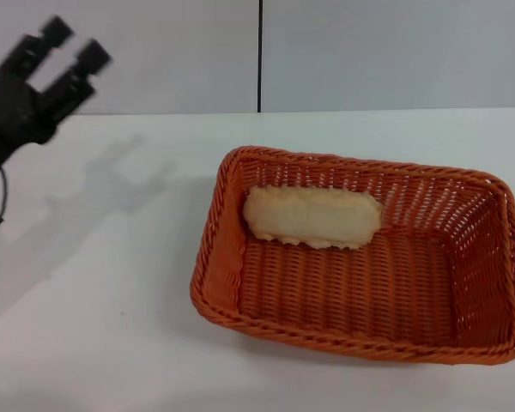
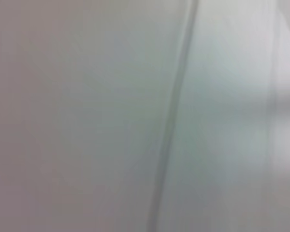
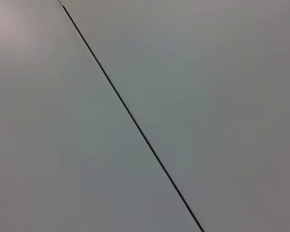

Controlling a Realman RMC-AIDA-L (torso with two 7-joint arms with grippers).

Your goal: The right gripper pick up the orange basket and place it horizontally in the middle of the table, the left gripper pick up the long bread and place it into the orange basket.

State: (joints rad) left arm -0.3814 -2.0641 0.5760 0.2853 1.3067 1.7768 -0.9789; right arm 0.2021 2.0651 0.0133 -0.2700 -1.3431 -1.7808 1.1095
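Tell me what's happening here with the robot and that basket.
Nothing is being held right now. The bread lies inside the orange basket, toward its far side, pale side up. The basket sits on the white table, a bit to the robot's right. The left gripper is raised over the table's far left, well clear of the basket, its fingers apart and empty. The right gripper is not in view. Both placing steps look done.

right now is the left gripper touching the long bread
Apart. The head view shows the left gripper raised at the far left, with bare table between it and the long bread in the orange basket.
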